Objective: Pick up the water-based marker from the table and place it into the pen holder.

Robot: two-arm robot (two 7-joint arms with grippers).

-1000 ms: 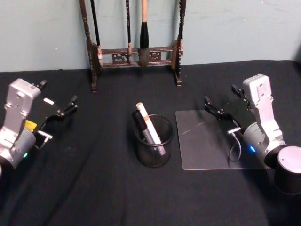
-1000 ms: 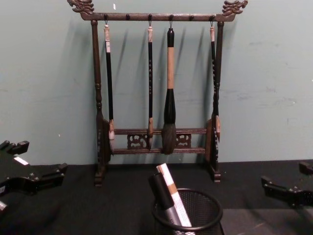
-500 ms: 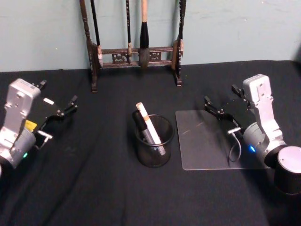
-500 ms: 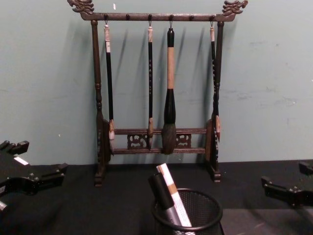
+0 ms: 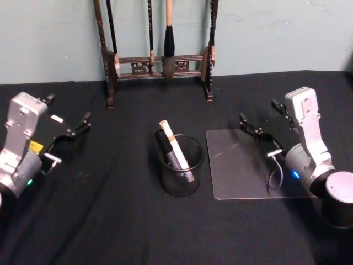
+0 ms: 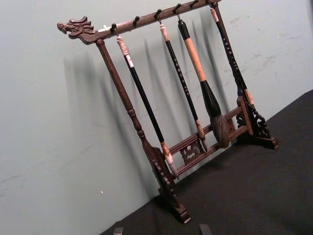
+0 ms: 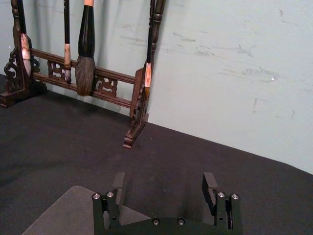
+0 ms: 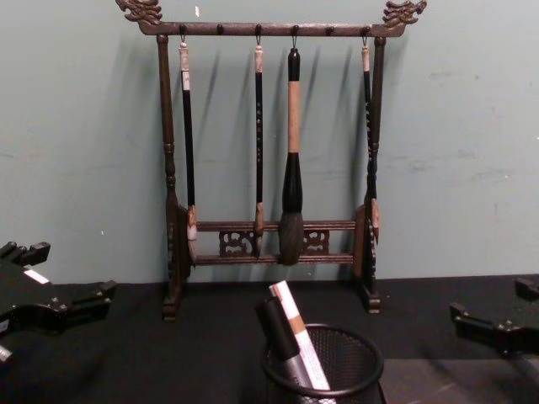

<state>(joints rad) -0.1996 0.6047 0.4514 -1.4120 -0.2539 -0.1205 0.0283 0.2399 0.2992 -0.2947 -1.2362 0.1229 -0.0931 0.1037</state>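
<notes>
The pen holder, a round black mesh cup, stands at the table's middle; the chest view shows its rim low down. Two pens lean in it, a white and tan one and a black one; I cannot tell which is the water-based marker. My left gripper hangs open and empty well to the holder's left, its fingertips apart in the left wrist view. My right gripper is open and empty to the right, over the mat's far edge; the right wrist view shows it wide open.
A tall dark wooden brush rack with several hanging brushes stands at the back against the teal wall. A clear plastic mat lies right of the holder. Black cloth covers the table.
</notes>
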